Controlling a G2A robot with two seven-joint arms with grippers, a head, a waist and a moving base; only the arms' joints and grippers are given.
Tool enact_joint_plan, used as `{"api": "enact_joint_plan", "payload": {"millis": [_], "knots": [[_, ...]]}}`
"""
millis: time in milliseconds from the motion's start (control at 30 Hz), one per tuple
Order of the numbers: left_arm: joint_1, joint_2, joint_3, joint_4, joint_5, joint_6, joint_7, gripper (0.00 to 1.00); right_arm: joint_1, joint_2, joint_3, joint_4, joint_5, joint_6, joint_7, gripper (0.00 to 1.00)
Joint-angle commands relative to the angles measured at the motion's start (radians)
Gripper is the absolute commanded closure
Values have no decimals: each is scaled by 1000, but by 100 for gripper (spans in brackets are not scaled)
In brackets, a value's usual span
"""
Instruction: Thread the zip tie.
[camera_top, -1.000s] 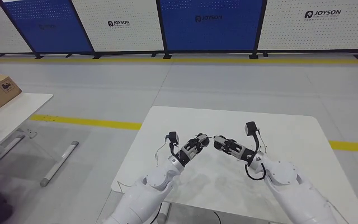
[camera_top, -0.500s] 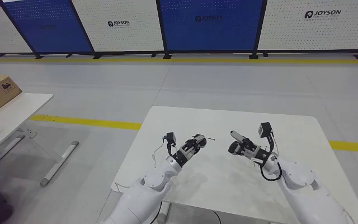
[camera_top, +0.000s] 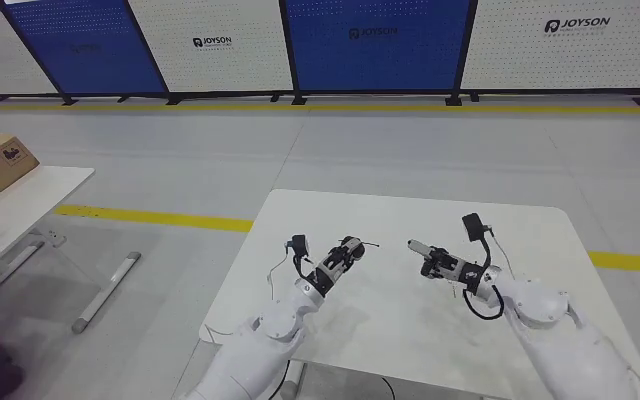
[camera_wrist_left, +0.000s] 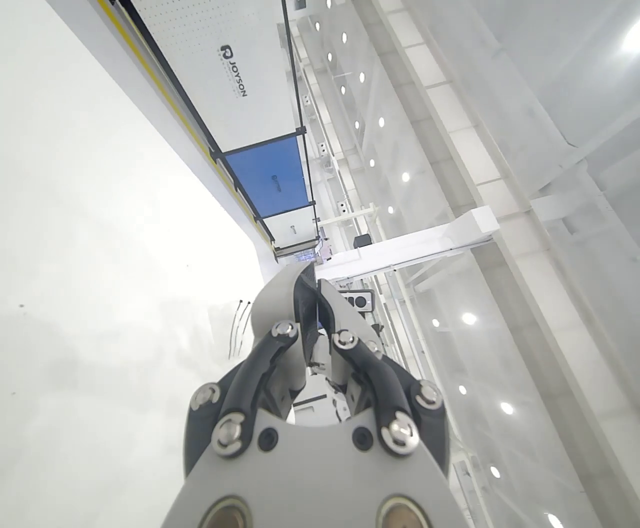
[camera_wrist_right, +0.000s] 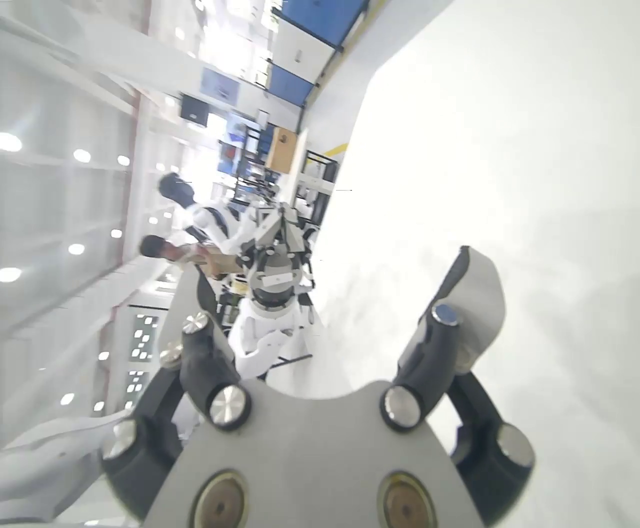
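My left gripper (camera_top: 350, 247) hovers over the middle of the white table (camera_top: 400, 212) and is shut on a thin black zip tie (camera_top: 371, 243). A short end of the tie pokes out toward the other arm. In the left wrist view the fingertips (camera_wrist_left: 306, 290) are pressed together with the tie's dark edge (camera_wrist_left: 317, 320) between them. My right gripper (camera_top: 419, 250) hangs a short way to the right, apart from the tie. It is open with nothing between its fingers (camera_wrist_right: 472, 285), and it faces the left gripper (camera_wrist_right: 278, 235).
Two or three loose thin black strips (camera_wrist_left: 241, 325) lie on the table beyond the left gripper. The table's far edge (camera_top: 410, 194) borders grey floor with a yellow line (camera_top: 150, 216). A second white table (camera_top: 40, 195) stands at the far left.
The two grippers met at the table's middle a second ago. The right gripper has since pulled away to the right and stands open, while the left keeps the tie and has shifted slightly left.
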Motion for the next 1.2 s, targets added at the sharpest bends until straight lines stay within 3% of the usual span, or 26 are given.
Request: {"api": "enact_joint_plan", "payload": {"millis": [0, 100, 500, 767, 833, 933, 1000, 1067, 1167], "knots": [[7, 2, -4, -4, 22, 0, -7, 100, 9, 15, 20, -40, -87, 47, 82, 0], [17, 3, -1, -9, 48, 0, -19, 100, 23, 33, 37, -95, -183, 78, 214, 0], [19, 3, 3, -8, 51, 0, -25, 100, 22, 37, 52, -113, -201, 88, 204, 0], [19, 3, 3, -8, 51, 0, -25, 100, 122, 79, 112, -116, -402, 124, 504, 0], [19, 3, 3, -8, 51, 0, -25, 100, 153, 85, 99, -115, -462, 139, 580, 0], [19, 3, 3, -8, 51, 0, -25, 100, 204, 89, -4, -84, -553, 139, 589, 0], [19, 3, 3, -8, 51, 0, -25, 100, 254, 86, -65, -55, -558, 146, 589, 0], [19, 3, 3, -8, 51, 0, -25, 100, 284, 81, -75, -40, -552, 143, 573, 0], [19, 3, 3, -8, 51, 0, -25, 100, 284, 81, -75, -40, -552, 143, 573, 0]]}}
